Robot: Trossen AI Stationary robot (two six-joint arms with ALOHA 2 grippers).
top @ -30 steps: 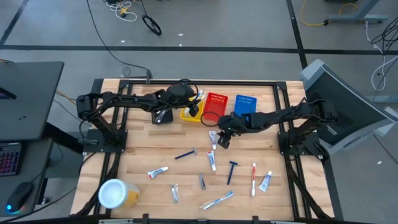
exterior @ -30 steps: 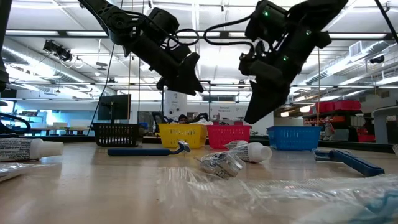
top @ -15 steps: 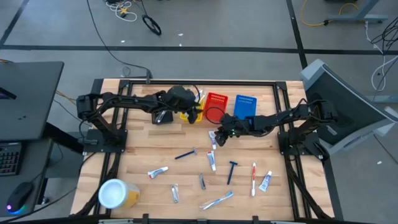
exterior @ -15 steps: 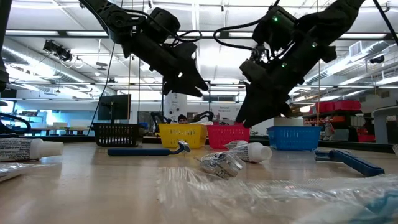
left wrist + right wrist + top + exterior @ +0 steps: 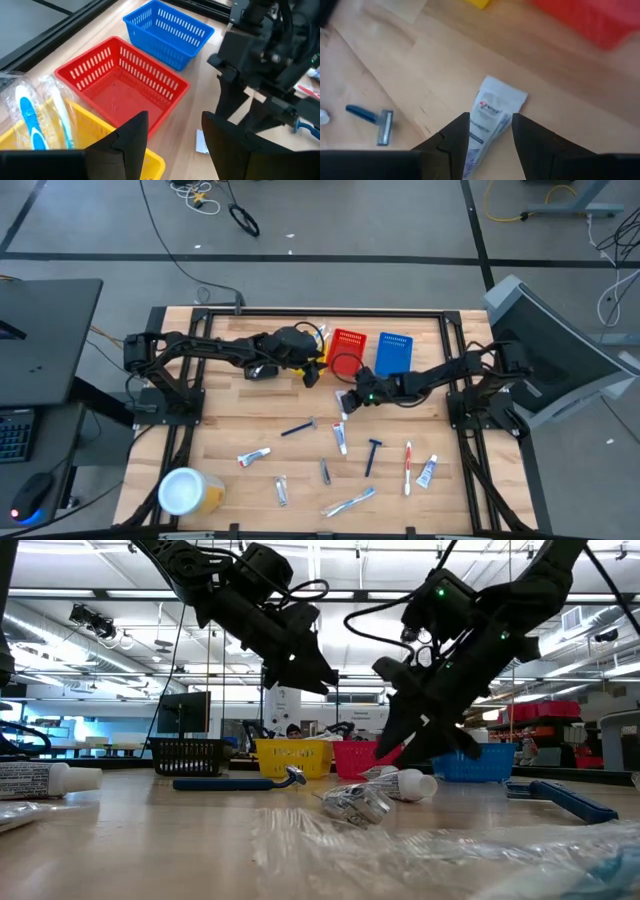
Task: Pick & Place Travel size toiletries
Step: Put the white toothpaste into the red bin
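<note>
Small toiletries lie scattered on the wooden table: white tubes, blue razors, a toothbrush and silvery packets. My right gripper is open and low over a white tube. Its fingers stand on either side of the tube's flat end. My left gripper is open and empty, in the air at the near edge of the yellow basket, which holds wrapped toothbrushes.
A black basket, a red basket and a blue basket stand in a row along the far side. A white-lidded yellow tub sits at the near left corner. The two arms are close together mid-table.
My right gripper has come down toward the white tube and shifted a little toward the table's left, its fingers tipping more level. My left gripper has drawn a little toward the near edge, away from above the yellow basket. Nothing on the table has moved.
</note>
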